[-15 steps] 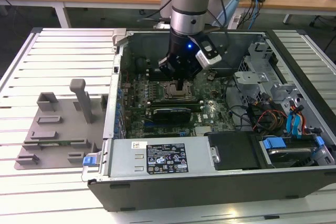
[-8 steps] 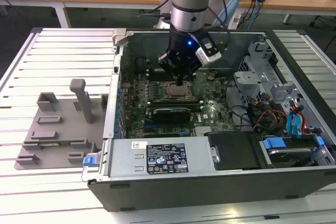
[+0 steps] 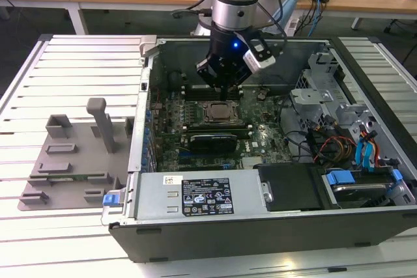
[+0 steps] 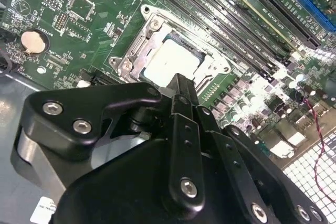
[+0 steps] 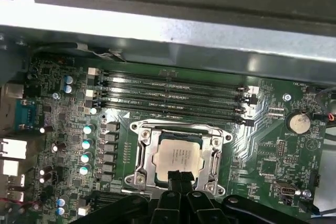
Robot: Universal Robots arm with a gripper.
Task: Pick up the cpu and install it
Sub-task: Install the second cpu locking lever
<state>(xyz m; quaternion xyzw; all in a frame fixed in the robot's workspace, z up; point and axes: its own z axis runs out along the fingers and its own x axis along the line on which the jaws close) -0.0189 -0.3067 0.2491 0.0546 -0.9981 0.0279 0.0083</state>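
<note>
While the black metal gripper (image 3: 222, 86) hangs inside the open dark-grey computer case (image 3: 260, 226), its jaws are clenched together, gripping nothing. The flat, square, silver-grey cpu (image 5: 180, 156) lies seated in the metal-framed motherboard socket (image 5: 143, 153) just below the fingertips, on the green circuit board (image 4: 63, 40).

Silver-grey cpu (image 5: 179, 155) in its metal socket frame (image 5: 145, 157), green motherboard (image 5: 262, 145), black tool (image 5: 180, 178).

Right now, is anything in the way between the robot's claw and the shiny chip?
Nothing visible is. The gripper hangs right over the cpu, which already lies inside the socket on the motherboard, with only open air between them.
</note>
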